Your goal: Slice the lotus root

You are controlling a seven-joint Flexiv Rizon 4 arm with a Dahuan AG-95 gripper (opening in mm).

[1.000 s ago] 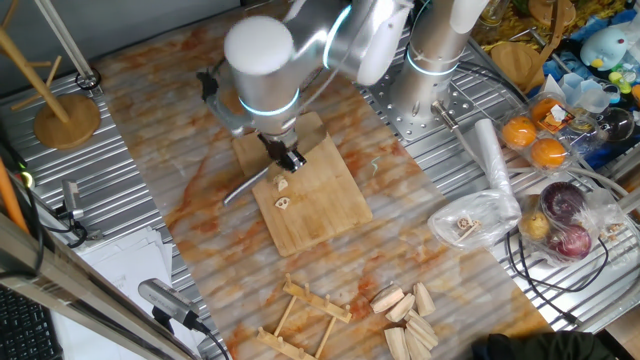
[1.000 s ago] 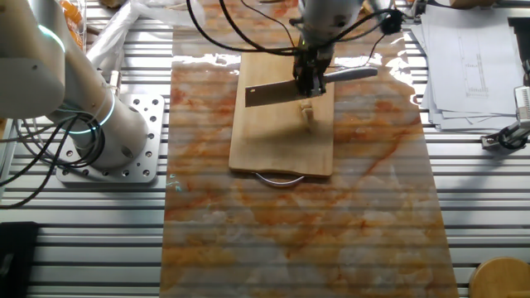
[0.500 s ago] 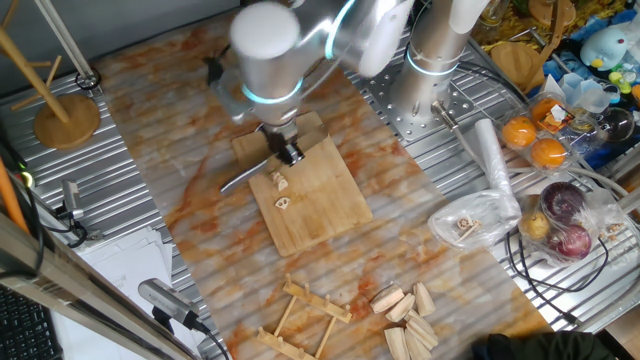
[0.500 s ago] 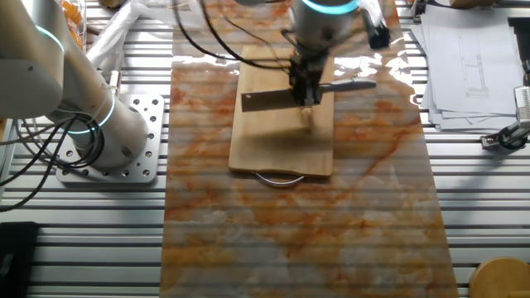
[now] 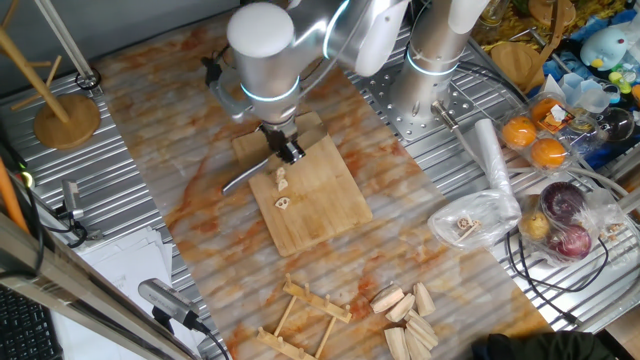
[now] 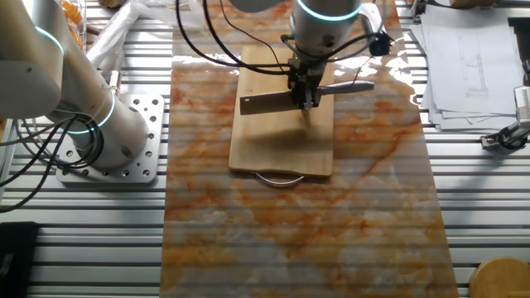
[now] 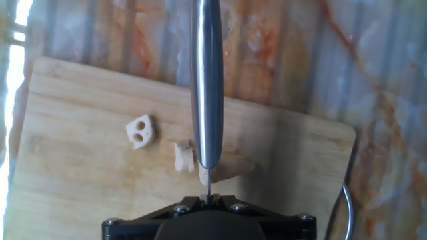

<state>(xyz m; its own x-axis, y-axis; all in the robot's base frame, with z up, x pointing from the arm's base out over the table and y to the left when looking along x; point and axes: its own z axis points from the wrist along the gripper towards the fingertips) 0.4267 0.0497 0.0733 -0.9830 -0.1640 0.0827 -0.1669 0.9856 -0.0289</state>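
Three pieces are seen on the wooden board (image 7: 80,200): a holed slice (image 7: 141,130), a small cut piece and the lotus root (image 7: 220,169), met by a knife (image 7: 206,80) clenched in the gripper (image 5: 287,152).

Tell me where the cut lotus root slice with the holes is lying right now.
In the hand view, the slice lies flat on the wooden cutting board, left of the knife and apart from the lotus root under the blade.
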